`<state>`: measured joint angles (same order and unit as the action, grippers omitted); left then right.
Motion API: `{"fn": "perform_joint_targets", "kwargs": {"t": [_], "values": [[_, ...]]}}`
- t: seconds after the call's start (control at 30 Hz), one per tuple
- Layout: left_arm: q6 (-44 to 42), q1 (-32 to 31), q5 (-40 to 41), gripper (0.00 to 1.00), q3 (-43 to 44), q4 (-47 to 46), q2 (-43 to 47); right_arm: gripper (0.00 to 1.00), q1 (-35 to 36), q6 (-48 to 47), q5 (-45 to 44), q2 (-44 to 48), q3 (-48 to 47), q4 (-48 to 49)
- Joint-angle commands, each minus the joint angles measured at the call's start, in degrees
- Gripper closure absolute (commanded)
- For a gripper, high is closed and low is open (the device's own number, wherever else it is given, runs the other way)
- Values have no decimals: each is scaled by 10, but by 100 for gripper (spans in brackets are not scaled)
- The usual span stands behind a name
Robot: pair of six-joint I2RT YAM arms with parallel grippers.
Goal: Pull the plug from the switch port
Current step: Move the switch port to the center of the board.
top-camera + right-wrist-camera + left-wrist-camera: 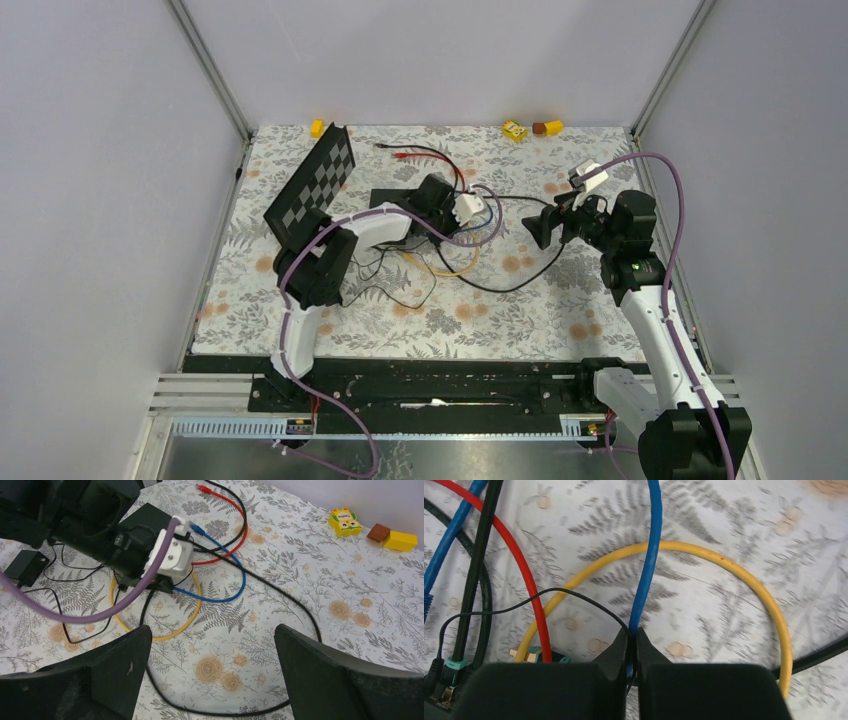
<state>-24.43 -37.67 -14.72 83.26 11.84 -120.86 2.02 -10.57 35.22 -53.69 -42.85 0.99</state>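
Blue cable point(646, 570) pinched in left tool point(633, 637) beside switch point(150, 519); plug hidden, judged seated; pull pending. Right tool point(211, 632) spread, empty.

Bright, even light; soft shadows, slight blur.

Left claw point(633, 636): over the switch point(388, 197), network cable point(649, 555) pinched between its fingers, looped cable point(724, 565) arching just ahead. Chequered board point(312, 185) to its left. Right claw point(212, 630) well apart on its right; toy blocks point(345, 522) far ahead of that claw, rightward.
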Motion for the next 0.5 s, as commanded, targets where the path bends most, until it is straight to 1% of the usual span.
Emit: {"fn": "perform_joint_targets", "kwargs": {"t": [0.0,0.3,0.4,0.47], "values": [[-6,-31,-37,100,-58,-7,70,0,-1,-9,10,-1,0,26],[-23,-101,-35,99,-169,-27,144,0,-1,-13,8,1,2,26],[-28,-123,-25,92,-195,-34,162,0,-1,-11,8,-2,4,28],[-33,-134,-19,80,-212,-42,172,0,0,-9,5,-3,4,32]]}}
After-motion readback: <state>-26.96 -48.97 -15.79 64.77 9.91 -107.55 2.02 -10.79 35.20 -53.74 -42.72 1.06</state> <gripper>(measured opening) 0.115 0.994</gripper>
